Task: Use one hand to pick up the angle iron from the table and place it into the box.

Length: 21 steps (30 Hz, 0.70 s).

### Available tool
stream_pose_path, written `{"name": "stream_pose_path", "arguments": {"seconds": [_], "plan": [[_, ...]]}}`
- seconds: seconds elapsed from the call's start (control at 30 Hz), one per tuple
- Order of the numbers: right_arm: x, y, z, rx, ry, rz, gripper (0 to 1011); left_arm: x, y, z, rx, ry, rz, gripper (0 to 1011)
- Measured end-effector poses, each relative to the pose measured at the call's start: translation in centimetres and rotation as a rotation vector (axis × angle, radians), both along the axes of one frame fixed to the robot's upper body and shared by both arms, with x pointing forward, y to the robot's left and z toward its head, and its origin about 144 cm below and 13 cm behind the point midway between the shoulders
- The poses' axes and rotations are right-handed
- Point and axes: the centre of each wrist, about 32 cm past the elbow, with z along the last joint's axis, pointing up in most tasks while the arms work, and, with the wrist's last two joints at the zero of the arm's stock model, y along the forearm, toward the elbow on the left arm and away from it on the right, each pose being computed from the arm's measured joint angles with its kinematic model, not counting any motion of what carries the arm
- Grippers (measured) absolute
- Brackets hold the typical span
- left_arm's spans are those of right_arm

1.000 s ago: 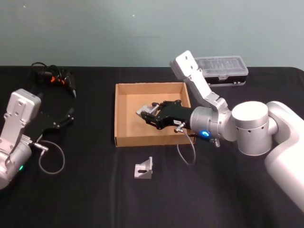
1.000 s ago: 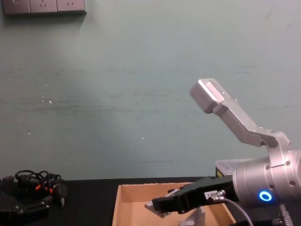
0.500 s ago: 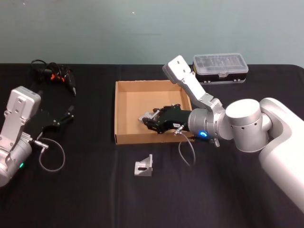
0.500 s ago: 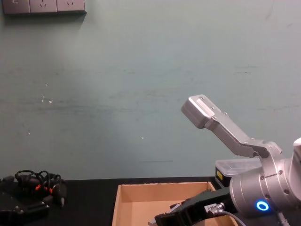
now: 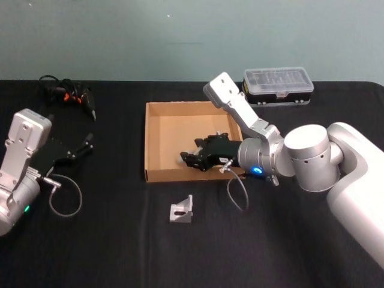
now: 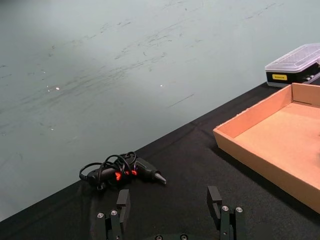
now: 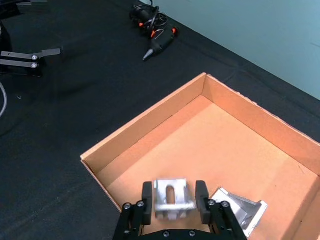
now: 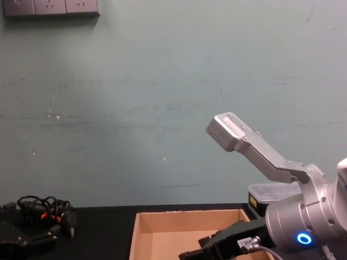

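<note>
Now the right gripper, fingers opening to release the angle iron, is hovering over the near-right floor of the box, close to the bracket there, while the left gripper is idling at left, fingers apart.

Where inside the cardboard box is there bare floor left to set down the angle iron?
The box has bare floor along its far wall and left wall. The near right corner is crowded: the right gripper is releasing an angle iron there, beside a second angle iron.
</note>
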Motion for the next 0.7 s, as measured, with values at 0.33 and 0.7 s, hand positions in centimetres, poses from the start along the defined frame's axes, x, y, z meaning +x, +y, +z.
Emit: {"name": "stream_pose_path", "arguments": {"seconds": [0.33, 0.7], "plan": [[-0.5, -0.3, 0.6, 0.018, -0.030, -0.010, 833, 0.0, 0.0, 0.0, 0.000, 0.000, 0.000, 1011], [-2.9, -2.3, 3.1, 0.082, -0.133, 0.031, 1003, 0.0, 0.0, 0.0, 0.000, 0.000, 0.000, 1011]]}}
